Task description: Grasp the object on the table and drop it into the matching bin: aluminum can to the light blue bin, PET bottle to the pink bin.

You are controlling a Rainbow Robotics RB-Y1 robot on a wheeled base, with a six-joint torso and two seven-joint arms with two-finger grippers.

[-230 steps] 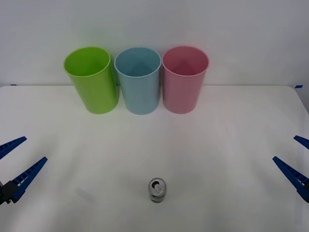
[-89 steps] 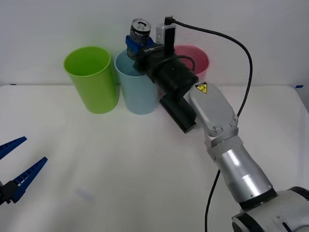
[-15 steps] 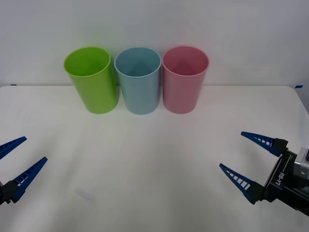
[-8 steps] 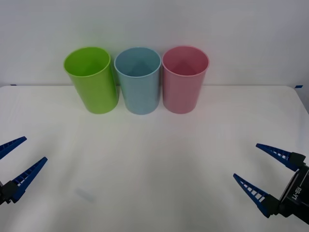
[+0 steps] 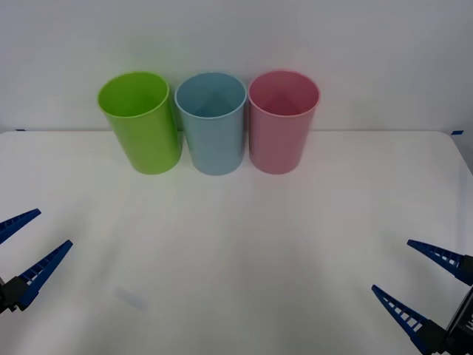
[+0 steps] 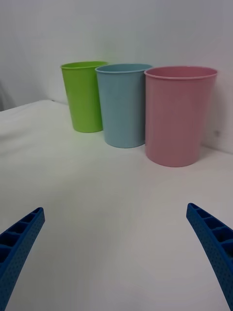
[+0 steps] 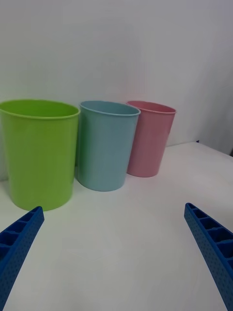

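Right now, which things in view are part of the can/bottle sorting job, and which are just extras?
Job:
- light blue bin, middle of the row
- pink bin, beside it
- table
- right gripper, open, above the table's near right
- left gripper, open, near left

Extras:
- lime green bin

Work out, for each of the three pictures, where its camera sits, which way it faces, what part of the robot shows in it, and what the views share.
Front view: above the arms, looking forward and down at the table; left gripper and right gripper at the near corners, both open.
Right wrist view: on the right arm, facing the pink bin; its own blue fingers at the edge.
Left wrist view: on the left arm, facing the lime green bin.
Shared: the light blue bin stands between the other two.
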